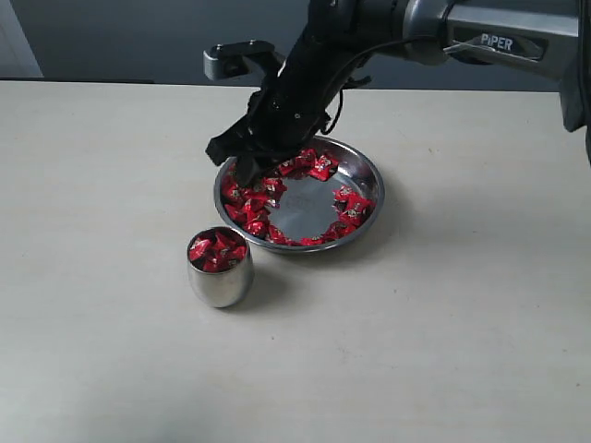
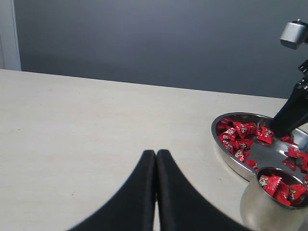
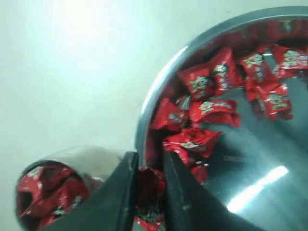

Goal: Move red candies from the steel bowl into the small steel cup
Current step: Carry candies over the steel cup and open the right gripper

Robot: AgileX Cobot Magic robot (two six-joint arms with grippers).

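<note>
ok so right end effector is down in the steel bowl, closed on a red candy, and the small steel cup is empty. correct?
Not empty: the small steel cup holds several red candies, as the exterior view shows. Nor is the right end effector down in the steel bowl: it is raised above it, closed on a red candy.

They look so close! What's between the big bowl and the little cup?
Only bare table lies between the steel bowl and small steel cup, shown in the exterior view.

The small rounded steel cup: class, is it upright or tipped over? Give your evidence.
Upright. The small rounded steel cup stands on its base, mouth facing up, with shiny red foil-wrapped candies resting inside.
</note>
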